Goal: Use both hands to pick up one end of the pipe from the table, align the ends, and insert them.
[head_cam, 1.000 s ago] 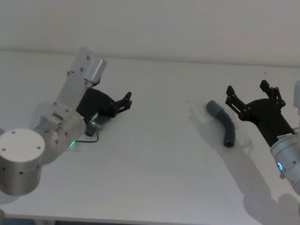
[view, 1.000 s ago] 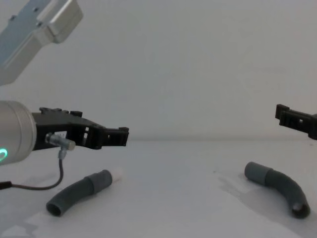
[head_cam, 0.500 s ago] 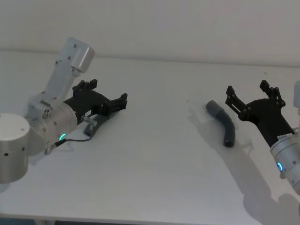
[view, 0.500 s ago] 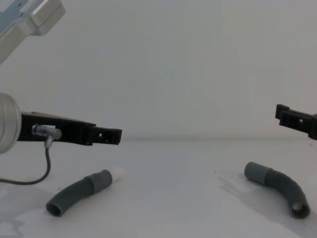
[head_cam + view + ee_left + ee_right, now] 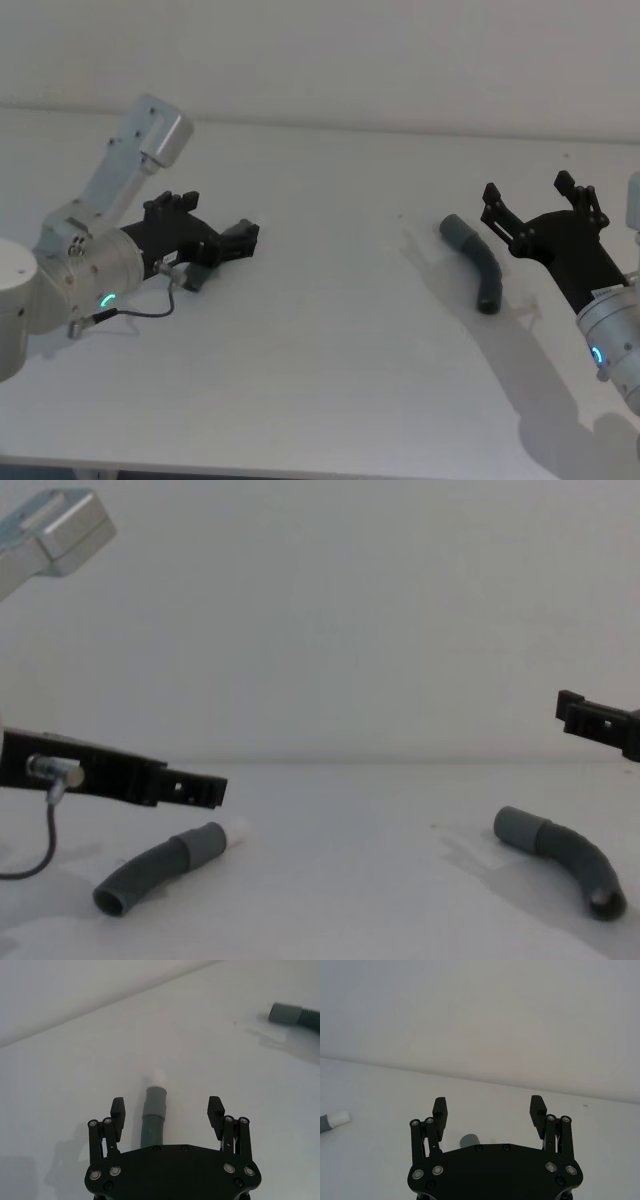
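As the left end effector (image 5: 166,1106) hangs spread apart above the white-tipped pipe piece (image 5: 165,865), whose long axis runs forward through its gap, the right end effector (image 5: 530,195), likewise spread, hangs near the socket piece (image 5: 480,265) on the bench (image 5: 330,350).

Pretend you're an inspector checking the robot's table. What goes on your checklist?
Surface: white table, flat and bare between the two pieces.
Job's things: white-tipped piece lies on the left; socket piece lies on the right. They are far apart and not joined.
Clutter: nothing seen.
Grippers: left gripper has its fingers open and is low over the white-tipped piece, not gripping it. Right gripper has its fingers open and is above the table beside the socket piece, not touching it.
Cables: a thin dark cable loops from the left wrist.
Surroundings: plain white wall behind the table.
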Available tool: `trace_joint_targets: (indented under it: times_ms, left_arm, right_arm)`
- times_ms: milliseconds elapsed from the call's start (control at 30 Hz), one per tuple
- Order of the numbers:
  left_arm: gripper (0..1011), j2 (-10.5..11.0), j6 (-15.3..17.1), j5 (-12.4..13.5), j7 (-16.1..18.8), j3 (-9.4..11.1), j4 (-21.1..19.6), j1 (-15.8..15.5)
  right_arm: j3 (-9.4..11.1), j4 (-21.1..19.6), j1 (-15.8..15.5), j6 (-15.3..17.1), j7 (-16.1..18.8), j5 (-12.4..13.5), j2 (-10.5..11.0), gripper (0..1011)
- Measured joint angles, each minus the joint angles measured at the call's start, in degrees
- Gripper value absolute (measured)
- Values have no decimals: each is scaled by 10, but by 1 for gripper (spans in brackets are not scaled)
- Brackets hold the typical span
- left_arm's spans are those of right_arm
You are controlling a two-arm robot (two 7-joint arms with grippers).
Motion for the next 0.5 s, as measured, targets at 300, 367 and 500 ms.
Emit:
trace_joint_targets:
  times_ms: [300,367,500]
  left_arm:
    - [1002,31,5,12,-27,8,-1,-1]
    - [1002,37,6,14,-33,9,0,1]
    - [1002,40,8,15,-37,9,2,5]
  right_arm:
    - [0,0,0,0,0,0,0,1004]
    - [0,0,0,0,0,0,0,1004]
    - [0,0,0,0,0,0,0,1004]
